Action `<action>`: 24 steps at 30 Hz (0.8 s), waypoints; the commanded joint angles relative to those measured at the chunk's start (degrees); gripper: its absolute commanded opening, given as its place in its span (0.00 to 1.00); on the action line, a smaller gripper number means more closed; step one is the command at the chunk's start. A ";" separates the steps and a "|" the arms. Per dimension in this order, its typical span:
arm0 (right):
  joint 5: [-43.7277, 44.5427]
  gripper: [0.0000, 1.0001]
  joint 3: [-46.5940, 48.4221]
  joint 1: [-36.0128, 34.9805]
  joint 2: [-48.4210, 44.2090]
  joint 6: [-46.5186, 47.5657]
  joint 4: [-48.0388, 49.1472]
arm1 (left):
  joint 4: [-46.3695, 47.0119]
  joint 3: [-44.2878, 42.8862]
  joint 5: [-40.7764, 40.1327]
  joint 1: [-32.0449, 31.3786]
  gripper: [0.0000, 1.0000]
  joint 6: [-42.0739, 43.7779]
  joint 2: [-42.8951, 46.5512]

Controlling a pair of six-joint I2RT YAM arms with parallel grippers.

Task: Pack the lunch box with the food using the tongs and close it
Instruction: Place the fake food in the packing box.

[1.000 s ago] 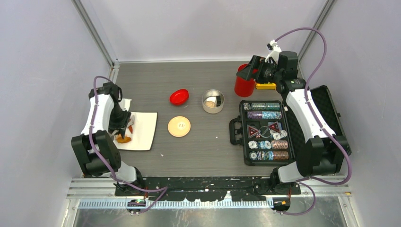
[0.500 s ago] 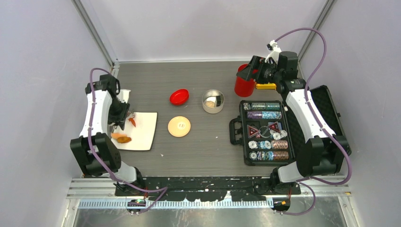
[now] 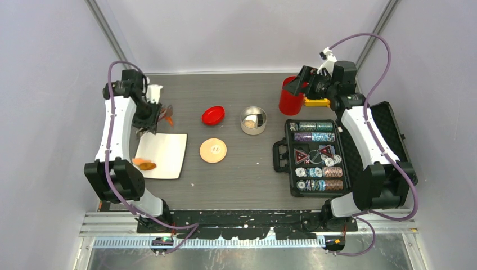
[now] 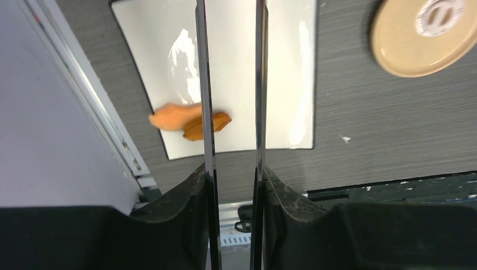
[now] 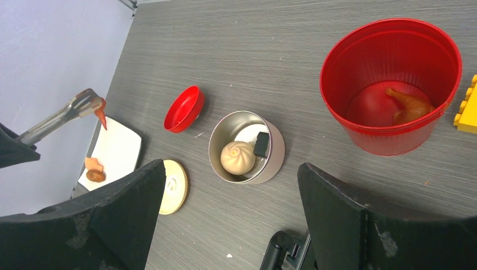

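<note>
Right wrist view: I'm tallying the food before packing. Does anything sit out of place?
Yes. One orange-brown piece lies at the bottom of the red bucket, far from the white plate where two other pieces lie. Nothing looks spilled or damaged.

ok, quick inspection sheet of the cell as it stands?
Surface: grey table, white specks near the lid.
Job's things: tin open, bun and dark piece inside; lid flat on the table; tongs pinch an orange piece off the plate; two pieces on the plate.
Clutter: red dish; red cup with a brown piece inside; yellow brick; open chip case.
Grippers: left gripper shut on the tongs; right gripper open, by the cup.
Cables: purple cables loop over both arms.
Surroundings: plain walls, metal frame.
</note>
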State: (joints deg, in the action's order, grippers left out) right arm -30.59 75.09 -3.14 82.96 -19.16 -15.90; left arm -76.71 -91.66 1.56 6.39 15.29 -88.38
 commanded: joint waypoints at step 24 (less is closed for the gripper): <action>0.86 0.91 6.81 15.05 0.35 -9.30 3.90 | 26.49 -50.68 19.01 -32.09 0.23 -12.86 -31.00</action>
State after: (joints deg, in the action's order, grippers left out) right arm -30.41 78.96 10.96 83.40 -27.81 -14.55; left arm -59.66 -138.82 18.13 -22.17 4.49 -118.56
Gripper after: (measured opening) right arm 0.914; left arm 0.337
